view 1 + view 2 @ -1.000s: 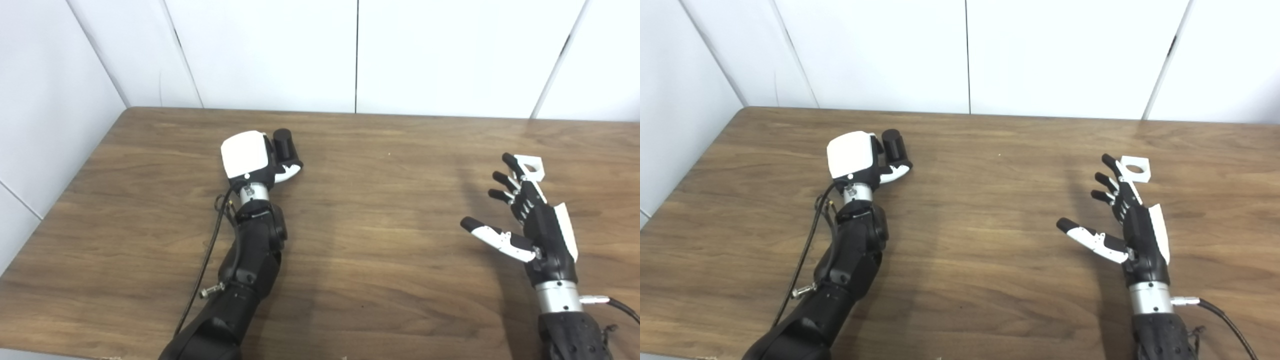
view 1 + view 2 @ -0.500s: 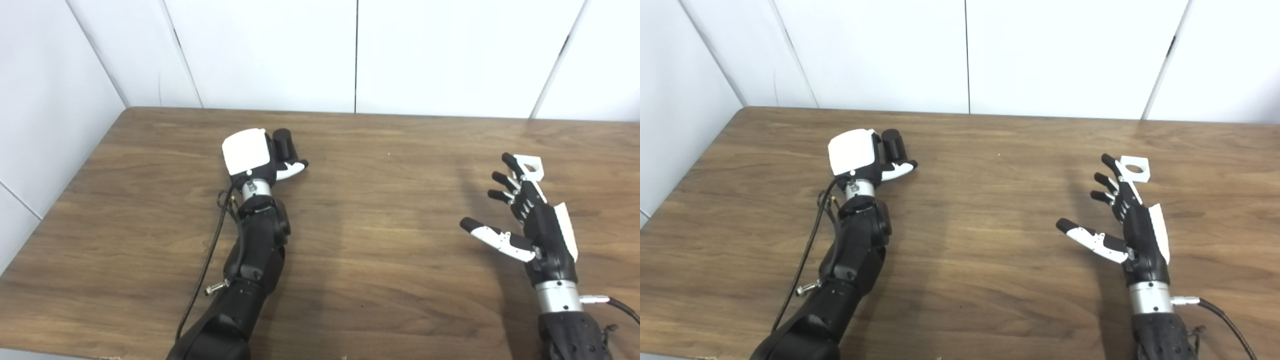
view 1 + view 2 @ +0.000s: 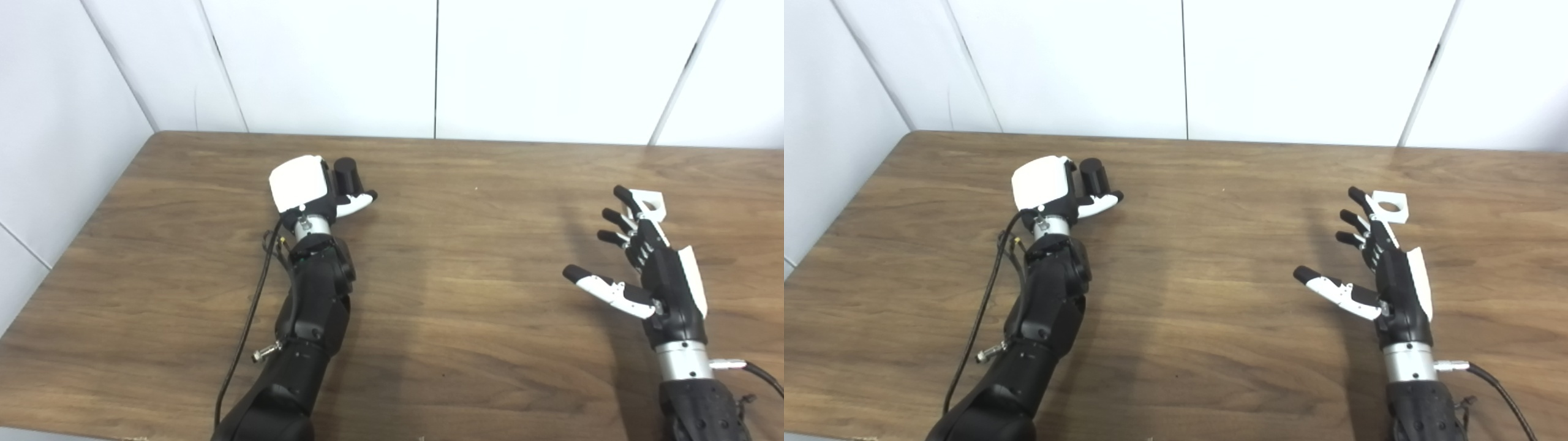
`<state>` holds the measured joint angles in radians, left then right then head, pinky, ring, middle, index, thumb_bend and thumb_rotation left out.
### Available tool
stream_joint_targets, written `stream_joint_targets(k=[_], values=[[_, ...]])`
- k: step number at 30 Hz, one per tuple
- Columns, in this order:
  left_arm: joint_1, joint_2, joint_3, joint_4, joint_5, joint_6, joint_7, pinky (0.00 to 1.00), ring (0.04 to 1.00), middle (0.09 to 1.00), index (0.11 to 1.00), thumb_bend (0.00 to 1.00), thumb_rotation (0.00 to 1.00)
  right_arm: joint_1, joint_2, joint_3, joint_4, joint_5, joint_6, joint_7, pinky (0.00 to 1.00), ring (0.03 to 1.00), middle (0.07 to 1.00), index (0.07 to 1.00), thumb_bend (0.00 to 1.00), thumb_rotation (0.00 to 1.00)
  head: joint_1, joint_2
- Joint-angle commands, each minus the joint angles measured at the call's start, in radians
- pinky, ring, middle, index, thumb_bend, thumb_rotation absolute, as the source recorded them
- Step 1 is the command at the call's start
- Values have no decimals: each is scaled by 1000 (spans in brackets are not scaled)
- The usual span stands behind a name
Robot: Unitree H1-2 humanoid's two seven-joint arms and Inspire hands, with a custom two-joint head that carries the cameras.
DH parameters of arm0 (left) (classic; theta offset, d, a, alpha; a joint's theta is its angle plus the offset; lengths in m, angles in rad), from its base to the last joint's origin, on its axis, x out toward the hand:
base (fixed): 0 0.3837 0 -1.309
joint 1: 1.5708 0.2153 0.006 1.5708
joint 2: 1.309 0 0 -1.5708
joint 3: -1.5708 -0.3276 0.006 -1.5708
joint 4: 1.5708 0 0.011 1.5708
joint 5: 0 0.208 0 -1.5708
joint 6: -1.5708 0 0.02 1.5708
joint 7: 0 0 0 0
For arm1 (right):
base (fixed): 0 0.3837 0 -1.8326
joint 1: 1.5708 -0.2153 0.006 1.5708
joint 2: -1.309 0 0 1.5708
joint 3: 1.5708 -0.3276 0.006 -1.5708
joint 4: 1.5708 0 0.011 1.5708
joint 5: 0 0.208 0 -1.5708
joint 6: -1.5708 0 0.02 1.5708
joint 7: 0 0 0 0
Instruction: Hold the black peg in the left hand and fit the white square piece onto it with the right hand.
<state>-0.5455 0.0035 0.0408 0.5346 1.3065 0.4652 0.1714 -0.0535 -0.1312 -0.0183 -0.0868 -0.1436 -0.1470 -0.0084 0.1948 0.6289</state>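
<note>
Across my screen runs a brown wood-grain table [image 3: 465,318], backed by white wall panels [image 3: 331,61] that close off its far and left edges. My left hand [image 3: 306,191] sits beside the upright black peg [image 3: 346,176], thumb under it; I cannot tell whether the fingers grip it. My right hand [image 3: 1381,269] has fingers spread, thumb out, holding nothing. Its fingertips [image 3: 1356,195] reach the white square piece [image 3: 1391,206] lying flat. Only the right eye view shows that piece's round hole clearly.
</note>
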Motion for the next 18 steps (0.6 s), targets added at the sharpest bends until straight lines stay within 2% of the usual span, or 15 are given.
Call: stream_joint_targets(k=[1,9,18], values=[[8,-12,-13,56,-62,5,-21,632,815,850,664,900,633,-31,-14,-5,-18,0,-46,-2,750,868,960,906,694,223,0,1],[14,19,-83,71,-209,-1,75,631,776,794,498,783,400,-26,-16,-5,-19,-9,-48,-5,745,864,958,907,685,247,2,3],[23,37,-112,73,-258,4,94,633,764,773,494,762,379,-16,-7,-6,-26,5,-41,-7,756,872,959,906,682,249,2,8]])
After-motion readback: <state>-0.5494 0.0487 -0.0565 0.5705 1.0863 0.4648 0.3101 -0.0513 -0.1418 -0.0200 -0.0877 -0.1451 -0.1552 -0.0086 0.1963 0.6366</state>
